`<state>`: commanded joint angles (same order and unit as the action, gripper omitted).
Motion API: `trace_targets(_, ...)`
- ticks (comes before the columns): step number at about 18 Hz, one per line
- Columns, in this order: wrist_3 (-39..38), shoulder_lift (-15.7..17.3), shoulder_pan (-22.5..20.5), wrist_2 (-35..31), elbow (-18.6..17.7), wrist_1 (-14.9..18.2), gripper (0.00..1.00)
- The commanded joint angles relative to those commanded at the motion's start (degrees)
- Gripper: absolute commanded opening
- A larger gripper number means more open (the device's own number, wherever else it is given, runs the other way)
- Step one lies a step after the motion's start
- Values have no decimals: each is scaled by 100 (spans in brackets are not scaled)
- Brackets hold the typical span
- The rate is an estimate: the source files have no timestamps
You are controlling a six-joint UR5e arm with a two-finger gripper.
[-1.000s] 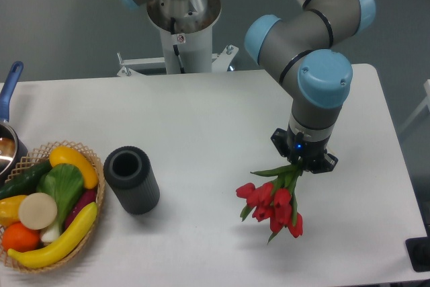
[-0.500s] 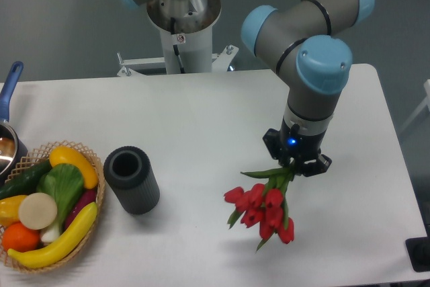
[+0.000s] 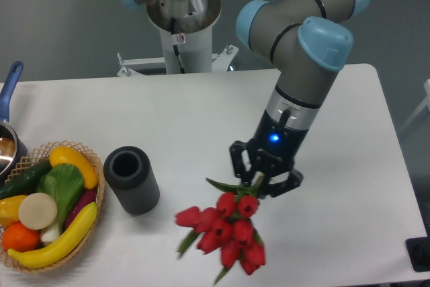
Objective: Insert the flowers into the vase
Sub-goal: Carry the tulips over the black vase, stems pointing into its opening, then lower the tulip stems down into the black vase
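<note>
The flowers, a bunch of red tulip buds with green stems and leaves, hang from my gripper with the buds pointing down toward the table's front edge. The gripper is shut on the stems at the top of the bunch, held above the table. The vase, a short dark ribbed cylinder with an open round mouth, stands upright on the white table to the left of the flowers, apart from them.
A woven basket with a banana, orange, cucumber and leafy vegetable stands at the left, touching or nearly touching the vase. A pot with a blue handle sits at the far left edge. The arm's base stands behind the table.
The gripper has swung left and toward the front with the flowers, tilting as it went. The bunch is now closer to the vase. The vase and basket have not moved.
</note>
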<state>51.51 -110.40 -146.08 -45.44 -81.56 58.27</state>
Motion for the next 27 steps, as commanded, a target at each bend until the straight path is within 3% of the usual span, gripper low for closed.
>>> trace_targets(2,-219,88,316,288,-26,-227,0)
trace_targets(5,-712,290,422,1403,-464,-1376,0)
trace_targets(7,-713,317,501,1835,-676,-1643,0)
trace_targets(14,-257,782,484,3076,-1686,-1828,0)
trace_targets(27,605,686,510,3077,-2241,-1828,1)
